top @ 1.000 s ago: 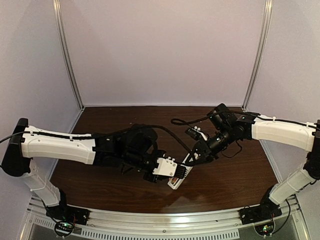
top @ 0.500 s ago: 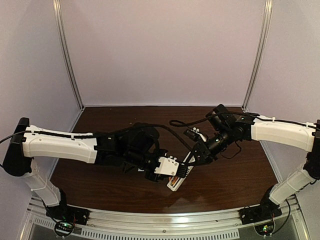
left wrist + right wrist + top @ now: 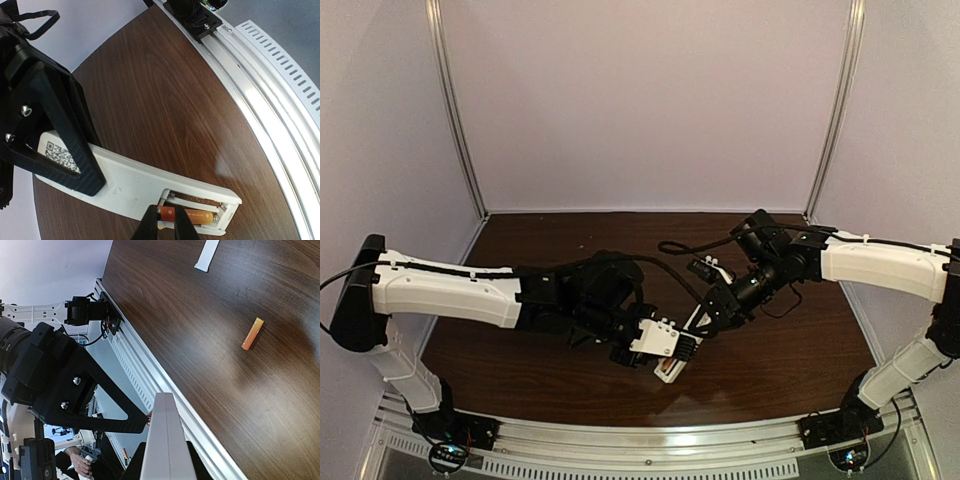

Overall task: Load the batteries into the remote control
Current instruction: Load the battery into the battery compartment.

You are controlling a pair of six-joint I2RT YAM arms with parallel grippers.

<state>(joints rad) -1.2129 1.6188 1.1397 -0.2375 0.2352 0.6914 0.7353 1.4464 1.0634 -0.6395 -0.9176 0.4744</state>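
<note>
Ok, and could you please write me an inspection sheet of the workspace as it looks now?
Surface: dark wood table, glossy, no spill seen.
Job's things: remote control is held above the table, back side up, battery bay open. First battery is at the bay's near slot. Second battery lies loose on the table.
Clutter: white cover plate lies flat, apart from the second battery.
Grippers: left gripper is slightly open over the first battery. Right gripper is shut on the remote control near its label end.
Cables: black cable loops by the right arm.
Surroundings: pale walls; metal rail along the near edge.
</note>
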